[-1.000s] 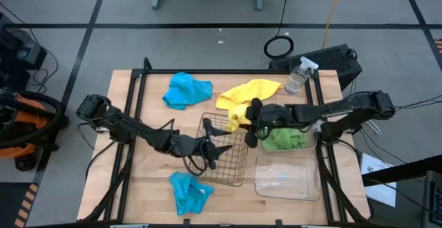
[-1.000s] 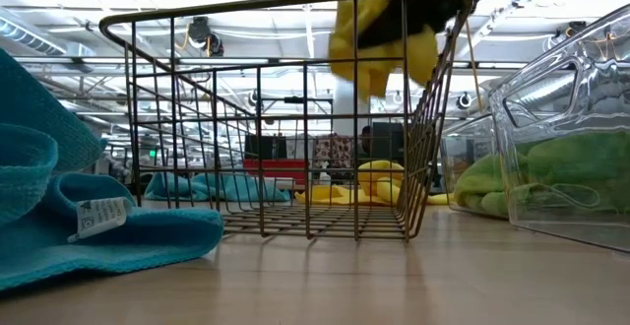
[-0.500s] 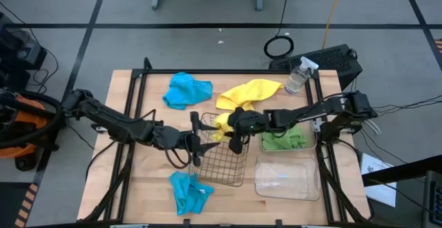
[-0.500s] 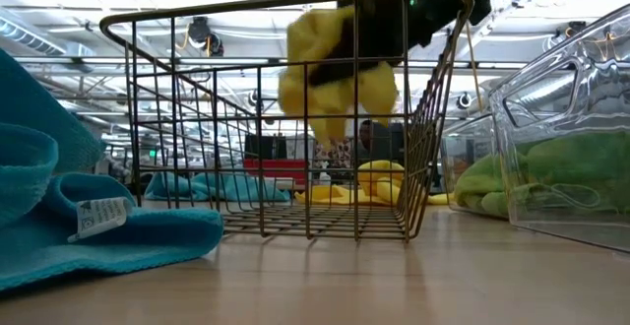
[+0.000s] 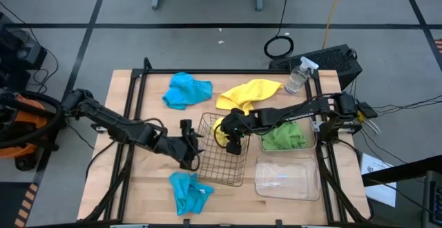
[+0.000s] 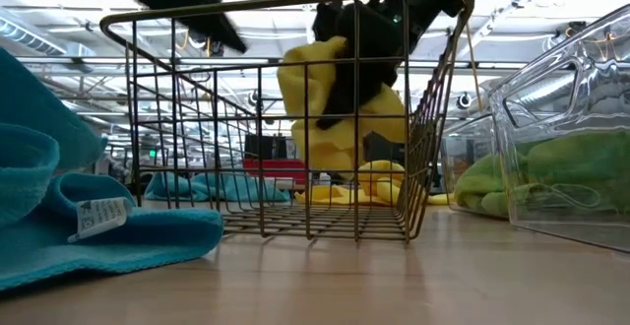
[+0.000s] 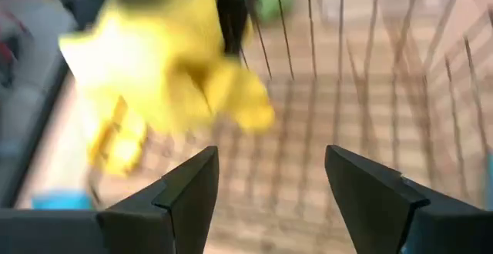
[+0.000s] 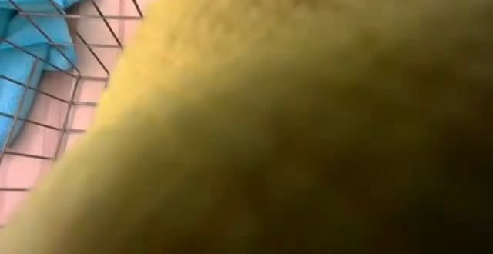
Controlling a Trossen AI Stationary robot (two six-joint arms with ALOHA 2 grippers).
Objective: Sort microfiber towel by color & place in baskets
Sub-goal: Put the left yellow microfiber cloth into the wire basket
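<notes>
**Yellow towel held inside the wire basket**

Overhead, the right gripper (image 5: pixel 232 133) reaches across the table into the wire-mesh basket (image 5: pixel 222 164), pinching a small yellow towel (image 5: pixel 220 128) at the basket's far end. The left gripper (image 5: pixel 188 147) sits just beside the basket's left wall, fingers spread. A larger yellow towel (image 5: pixel 250 92) lies on the table beyond the basket, a blue towel (image 5: pixel 187 90) to its left, and another blue towel (image 5: pixel 190 191) at the near edge. A clear tub holding a green towel (image 5: pixel 283 137) stands right of the basket; an empty clear tub (image 5: pixel 286 178) sits nearer. A spray bottle (image 5: pixel 298 76) stands at the far right corner.

Level with the table, the small yellow towel (image 6: pixel 337 108) hangs from the dark right gripper within the basket's wires (image 6: pixel 266 158), clear of its floor.

In the left wrist view, the two dark fingers (image 7: pixel 179 200) stand apart, facing the basket's mesh and the blurred yellow towel (image 7: pixel 162 69).

In the right wrist view, yellow cloth (image 8: pixel 308 131) fills nearly everything; mesh and blue towel (image 8: pixel 31 46) show at one corner.
</notes>
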